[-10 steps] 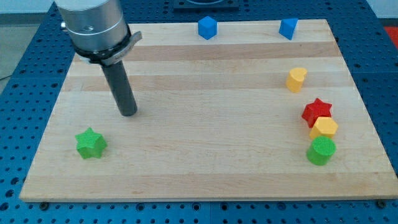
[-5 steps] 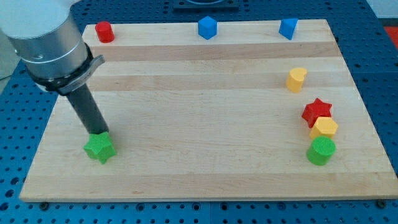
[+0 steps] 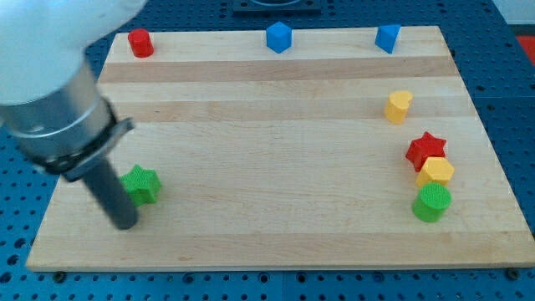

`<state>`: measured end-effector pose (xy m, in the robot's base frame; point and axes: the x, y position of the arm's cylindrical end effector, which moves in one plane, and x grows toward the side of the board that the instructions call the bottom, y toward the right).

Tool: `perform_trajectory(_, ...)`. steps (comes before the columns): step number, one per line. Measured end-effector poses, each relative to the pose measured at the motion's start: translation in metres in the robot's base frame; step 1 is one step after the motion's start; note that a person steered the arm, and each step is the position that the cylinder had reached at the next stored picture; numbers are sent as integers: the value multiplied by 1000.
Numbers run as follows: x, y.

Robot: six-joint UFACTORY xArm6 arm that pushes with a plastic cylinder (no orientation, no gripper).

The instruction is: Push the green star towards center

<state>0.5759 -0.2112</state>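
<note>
The green star [image 3: 142, 184] lies on the wooden board [image 3: 276, 142] near its lower left corner. My tip [image 3: 124, 224] rests on the board just below and left of the star, with the rod's side close against the star's left edge. The arm's grey body covers the board's left edge above it.
A red cylinder [image 3: 140, 43] sits at the top left, a blue cube [image 3: 278, 37] at top middle, a blue block [image 3: 387, 38] at top right. On the right are a yellow block [image 3: 399, 106], a red star [image 3: 425, 149], a yellow hexagon [image 3: 435, 171] and a green cylinder [image 3: 431, 203].
My tip has swept from above the star down to its lower left. The green star has shifted a little to the right and up.
</note>
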Motion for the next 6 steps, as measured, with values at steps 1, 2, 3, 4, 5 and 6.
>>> perform_trajectory(1, 8, -74)
perform_trajectory(2, -16, -61)
perform_trajectory(3, -52, 13)
perform_trajectory(4, -86, 77)
perform_trajectory(5, -80, 71)
perform_trajectory(6, -42, 30)
